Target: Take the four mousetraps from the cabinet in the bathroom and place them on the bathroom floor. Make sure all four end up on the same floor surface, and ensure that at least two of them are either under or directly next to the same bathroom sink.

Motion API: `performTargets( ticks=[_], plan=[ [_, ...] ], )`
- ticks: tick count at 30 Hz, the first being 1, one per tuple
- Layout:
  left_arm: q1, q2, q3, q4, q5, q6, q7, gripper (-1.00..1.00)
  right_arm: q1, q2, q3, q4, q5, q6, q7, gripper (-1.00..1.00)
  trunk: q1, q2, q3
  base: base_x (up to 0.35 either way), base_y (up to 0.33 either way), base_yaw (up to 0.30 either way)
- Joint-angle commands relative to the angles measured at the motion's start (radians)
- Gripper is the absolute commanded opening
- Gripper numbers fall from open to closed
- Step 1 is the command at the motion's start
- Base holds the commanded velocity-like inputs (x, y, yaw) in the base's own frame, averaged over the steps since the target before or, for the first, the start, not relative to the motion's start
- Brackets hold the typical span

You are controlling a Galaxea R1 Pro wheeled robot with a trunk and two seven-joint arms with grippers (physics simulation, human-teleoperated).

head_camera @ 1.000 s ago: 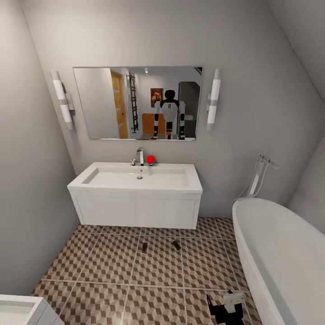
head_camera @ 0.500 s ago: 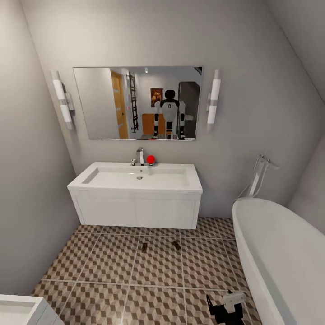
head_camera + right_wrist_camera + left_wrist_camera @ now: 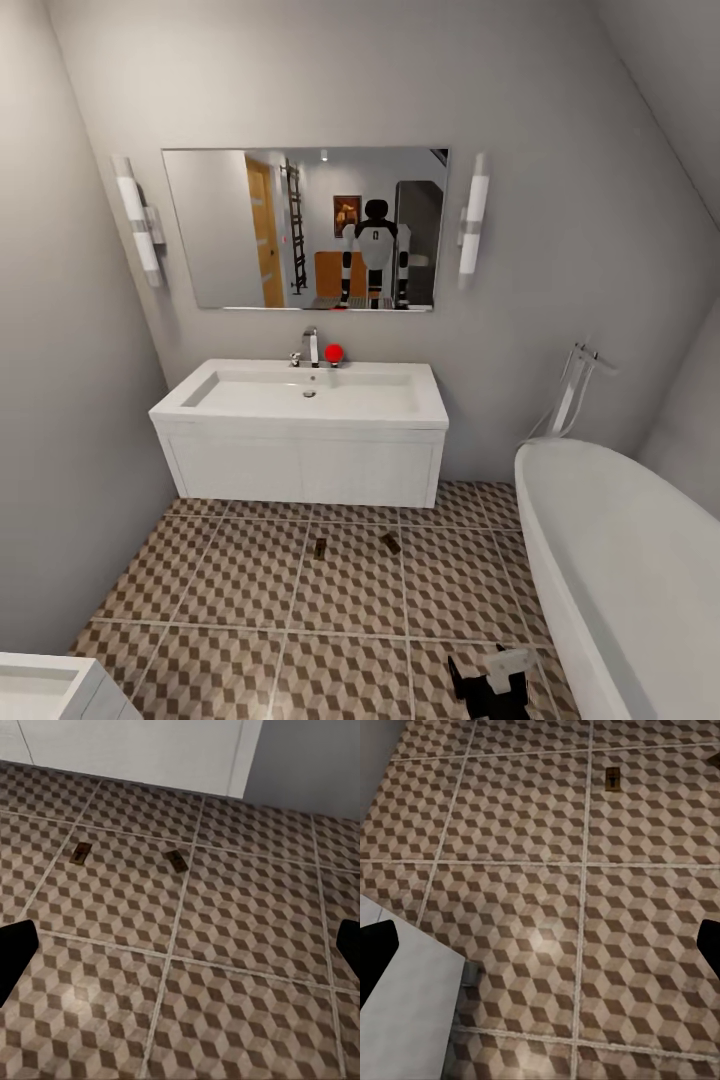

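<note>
The right gripper (image 3: 490,685) hung low over the cube-patterned brown, beige and white tiled bathroom floor (image 3: 240,590), its dark fingers (image 3: 15,952) spread wide with nothing between them. The left gripper (image 3: 540,952) was likewise splayed and empty. Ahead, two small brown wooden mousetraps lay flat on the tiles, one (image 3: 320,548) straight, the other (image 3: 390,543) skewed, near each other, just in front of the white rectangular bathroom sink (image 3: 305,395) on its white vanity. A white oval bathtub (image 3: 625,570) stood to the right.
</note>
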Motion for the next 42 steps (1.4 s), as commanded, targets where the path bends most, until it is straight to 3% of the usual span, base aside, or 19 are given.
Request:
performTargets(
  ticks=[1,10,27,42],
  plan=[
    [-0.002,0.000,-0.009,0.004,0.009,-0.006,0.000,1.00,-0.001,0.005,0.005,0.001,-0.003,-0.003,0.000,1.00,0.001,-0.002,-0.002,0.000,0.000,0.000],
    [-0.002,0.000,-0.009,0.004,0.009,-0.008,0.000,1.00,-0.001,0.033,0.005,0.001,-0.003,-0.013,0.003,1.00,0.001,-0.002,-0.002,0.000,0.000,0.000],
    [-0.002,0.000,-0.009,0.004,0.009,-0.008,0.000,1.00,-0.001,0.037,0.005,0.001,-0.004,-0.013,0.004,1.00,0.001,-0.002,-0.002,-0.003,0.000,0.000],
    [-0.002,-0.001,-0.009,0.004,0.009,-0.008,0.000,1.00,-0.001,0.037,0.005,0.001,-0.003,-0.013,0.005,1.00,0.001,-0.002,-0.002,-0.258,0.000,0.000]
  ],
)
